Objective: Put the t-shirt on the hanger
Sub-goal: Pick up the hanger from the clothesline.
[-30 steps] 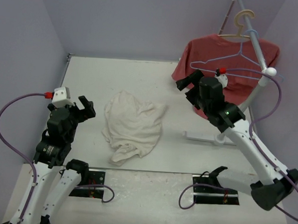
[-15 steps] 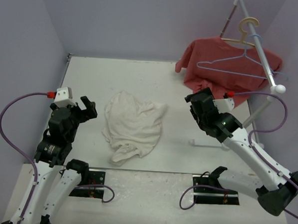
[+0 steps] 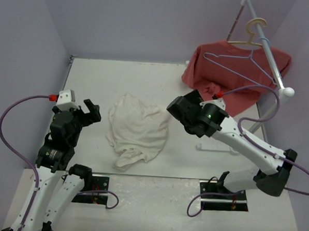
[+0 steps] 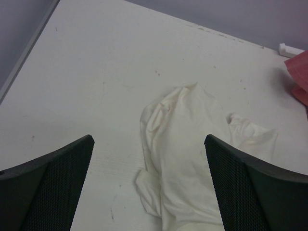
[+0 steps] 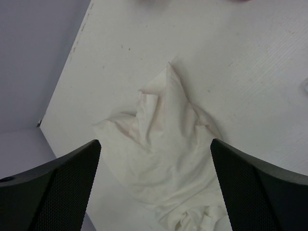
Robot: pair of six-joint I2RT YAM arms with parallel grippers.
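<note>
The cream-white t-shirt (image 3: 137, 130) lies crumpled on the white table between my two arms; it also shows in the left wrist view (image 4: 187, 144) and the right wrist view (image 5: 163, 149). The light-blue wire hanger (image 3: 240, 62) hangs from the rack rail at the back right, in front of the red shirt. My left gripper (image 3: 92, 112) is open and empty, just left of the t-shirt. My right gripper (image 3: 176, 110) is open and empty, just right of the t-shirt and above the table.
A red t-shirt (image 3: 234, 75) on a beige hanger (image 3: 252, 35) hangs on the white rack rail (image 3: 269, 54) at the back right. Lilac walls close the table at the back and left. The rack's foot (image 4: 288, 48) shows at the far edge.
</note>
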